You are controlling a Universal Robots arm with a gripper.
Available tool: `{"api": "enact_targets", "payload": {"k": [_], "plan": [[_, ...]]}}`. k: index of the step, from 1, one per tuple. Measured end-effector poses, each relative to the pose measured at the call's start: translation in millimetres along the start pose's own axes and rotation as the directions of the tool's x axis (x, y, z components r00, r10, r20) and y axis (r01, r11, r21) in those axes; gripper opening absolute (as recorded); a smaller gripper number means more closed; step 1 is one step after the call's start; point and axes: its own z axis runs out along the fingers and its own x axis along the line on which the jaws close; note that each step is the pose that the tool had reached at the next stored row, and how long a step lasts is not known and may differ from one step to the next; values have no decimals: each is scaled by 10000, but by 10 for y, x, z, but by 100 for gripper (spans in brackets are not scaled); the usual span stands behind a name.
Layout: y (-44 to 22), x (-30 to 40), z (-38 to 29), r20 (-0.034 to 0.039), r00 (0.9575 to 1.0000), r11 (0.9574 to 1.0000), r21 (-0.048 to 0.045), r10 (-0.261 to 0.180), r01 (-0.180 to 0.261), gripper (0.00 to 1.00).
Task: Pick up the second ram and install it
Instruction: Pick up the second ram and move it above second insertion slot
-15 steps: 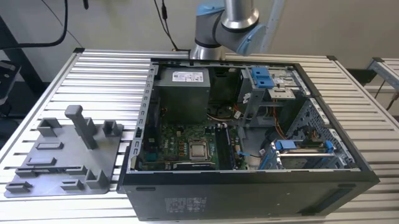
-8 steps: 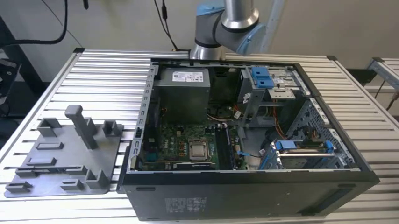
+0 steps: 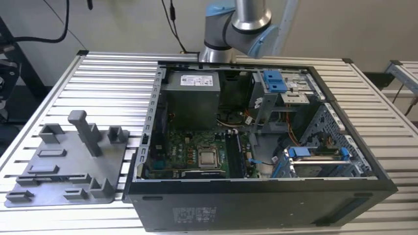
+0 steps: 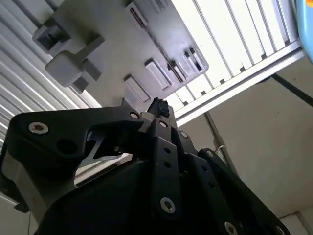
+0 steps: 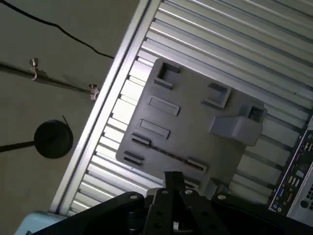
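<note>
A thin dark strip, which I take for the second ram [image 5: 168,154], stands on edge between two small clips on the grey fixture plate [image 5: 195,122]. In the exterior view the plate [image 3: 65,161] lies at the left of the open computer case [image 3: 261,147], and the same strip [image 3: 56,177] runs along its near side. My gripper [image 5: 173,177] hangs well above that side of the plate. Its black fingertips [image 4: 159,105] look pressed together, and I see nothing between them.
Grey upright posts [image 3: 85,132] rise from the plate. Inside the case sit the grey power-supply box [image 3: 189,98], the motherboard [image 3: 196,156] and blue drive brackets [image 3: 274,81]. The slatted table's edge [image 5: 105,107] runs close to the plate, with floor beyond it.
</note>
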Motion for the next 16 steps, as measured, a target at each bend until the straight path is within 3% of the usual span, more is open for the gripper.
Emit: {"api": "enact_targets", "payload": {"k": [5,9,13,16], "plan": [[0,0,0,-41,9969,9970,11,-780,780,11],[0,0,0,-73,9908,9908,17,-1354,1354,11],[0,0,0,-108,9800,9800,21,-1989,1989,11],[0,0,0,-138,9676,9677,23,-2519,2520,11]]}}
